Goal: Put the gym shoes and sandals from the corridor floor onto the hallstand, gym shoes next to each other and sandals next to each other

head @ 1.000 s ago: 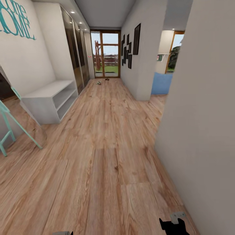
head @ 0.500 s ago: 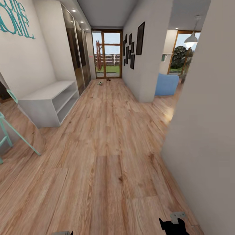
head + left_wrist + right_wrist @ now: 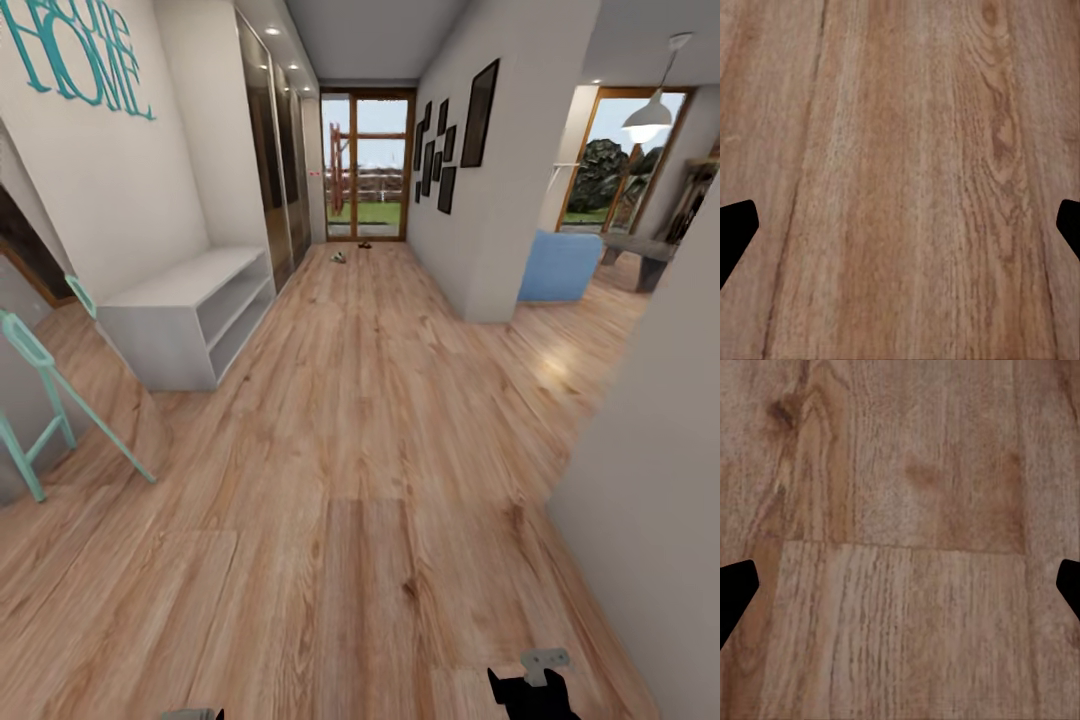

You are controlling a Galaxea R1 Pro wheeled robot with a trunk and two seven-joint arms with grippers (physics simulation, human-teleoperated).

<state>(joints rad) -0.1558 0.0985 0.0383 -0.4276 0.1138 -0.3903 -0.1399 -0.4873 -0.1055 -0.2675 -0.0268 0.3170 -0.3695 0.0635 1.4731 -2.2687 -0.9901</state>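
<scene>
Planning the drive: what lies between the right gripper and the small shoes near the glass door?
Head view: only bare wood-plank floor between right gripper and shoes.

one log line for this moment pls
phase: in corridor, shoes far ahead on floor | left gripper: open, empty | right gripper: open, empty

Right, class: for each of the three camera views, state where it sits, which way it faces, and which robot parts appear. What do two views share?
Head view: high on the robot, facing down the corridor over the light brown wood-plank floor; black right gripper at the lower edge.
Left wrist view: near the left gripper, facing down at planks; black fingertips.
Right wrist view: near the right gripper, facing down; black fingertips.
Both wrist views share bare floor.
</scene>
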